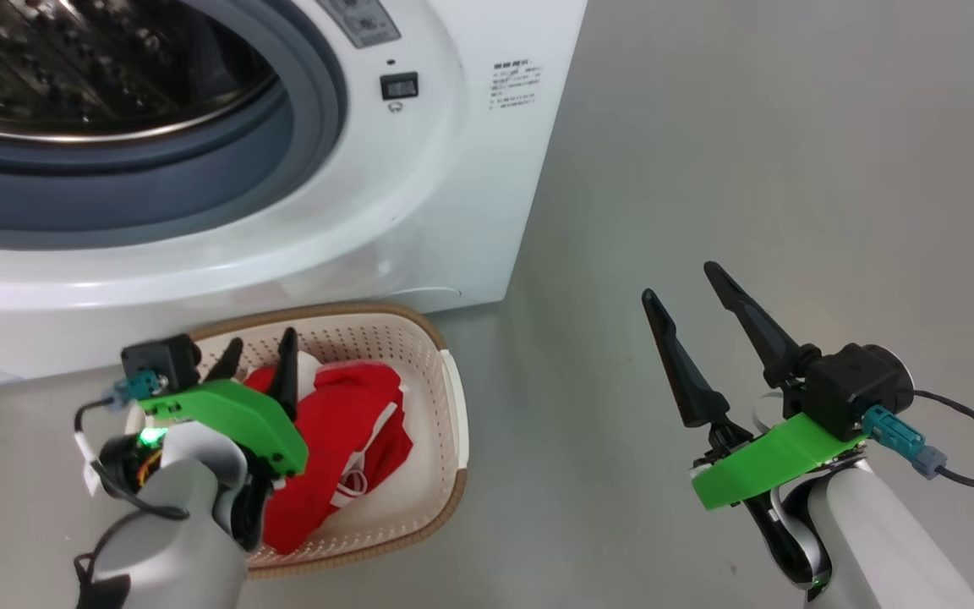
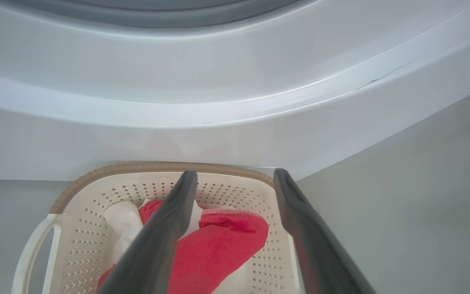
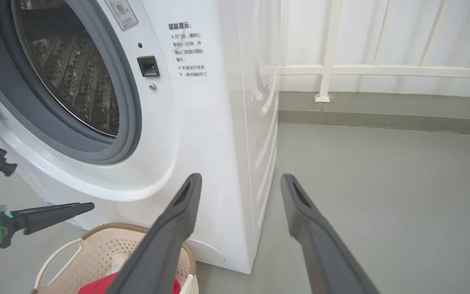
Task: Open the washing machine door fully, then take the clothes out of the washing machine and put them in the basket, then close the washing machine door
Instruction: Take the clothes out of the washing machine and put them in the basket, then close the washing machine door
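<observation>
There is one washing machine (image 1: 419,169), a big white box that stands on the grey floor (image 1: 791,169). Its round mouth is uncovered, so the grey rubber ring (image 1: 199,169) and the steel drum (image 1: 73,68) with its many small holes are plainly seen. Nothing red is visible in the part of the drum that shows.

There is one basket (image 1: 445,406), cream-white with a brown rim. It stands on the floor just before the lower front of the machine, near the machine's right corner. The clothes (image 1: 352,423) lie inside it as one heap of red fabric with white trim. I cannot tell how many pieces the heap has.

There are two grippers. The left gripper (image 1: 260,338) hangs over the basket with its two fingers wide apart and nothing between them. One finger crosses in front of the red cloth, and I cannot tell if it touches. The right gripper (image 1: 680,281) is well apart to the right, above bare floor. It is also spread wide and has hold of nothing.
</observation>
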{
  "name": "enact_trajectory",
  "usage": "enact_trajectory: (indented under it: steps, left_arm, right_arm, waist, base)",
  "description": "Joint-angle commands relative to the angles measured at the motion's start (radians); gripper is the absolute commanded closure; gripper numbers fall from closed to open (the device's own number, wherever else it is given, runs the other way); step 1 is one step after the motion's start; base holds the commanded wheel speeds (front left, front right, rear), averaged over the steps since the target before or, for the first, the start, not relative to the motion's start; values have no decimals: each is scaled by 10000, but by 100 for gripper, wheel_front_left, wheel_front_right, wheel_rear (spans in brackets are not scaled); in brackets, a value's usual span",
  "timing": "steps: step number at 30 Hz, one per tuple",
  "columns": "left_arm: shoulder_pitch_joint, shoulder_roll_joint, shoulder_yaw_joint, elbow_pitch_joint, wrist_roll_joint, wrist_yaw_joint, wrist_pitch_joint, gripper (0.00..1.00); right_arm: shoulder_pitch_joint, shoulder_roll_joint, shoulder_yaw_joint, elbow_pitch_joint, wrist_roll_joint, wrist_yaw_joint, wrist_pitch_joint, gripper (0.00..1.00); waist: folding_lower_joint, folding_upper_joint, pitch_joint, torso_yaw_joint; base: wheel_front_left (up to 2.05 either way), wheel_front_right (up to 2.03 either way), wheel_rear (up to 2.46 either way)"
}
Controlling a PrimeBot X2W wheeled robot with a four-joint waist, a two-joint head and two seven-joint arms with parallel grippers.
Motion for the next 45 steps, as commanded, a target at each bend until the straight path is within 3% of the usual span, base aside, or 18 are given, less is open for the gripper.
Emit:
enact_trajectory:
  steps: [1, 15, 25, 45]
  left_arm:
    - [398, 320, 121, -374, -43, -53, -122, 0]
    - [2783, 619, 849, -3962, 497, -11, -139, 0]
    - [4435, 774, 1671, -6445, 981, 376, -140, 0]
    - [7230, 1286, 1686, -10178, 1424, 1484, 578, 0]
  right_arm:
    - [219, -24, 116, -180, 19, 63, -65, 0]
    - [811, 25, -145, -4, 97, 63, -65, 0]
    - [1355, 115, -578, -41, -54, 63, -65, 0]
    - [2403, 202, -1144, -467, -575, 63, -65, 0]
  waist:
    - [0, 0, -364, 192]
    - [0, 0, -1853, 387]
    - [0, 0, -2782, 343]
    - [0, 0, -3933, 417]
  base:
    - [0, 0, 0]
    - [0, 0, 0]
    - [0, 0, 0]
    - [0, 0, 0]
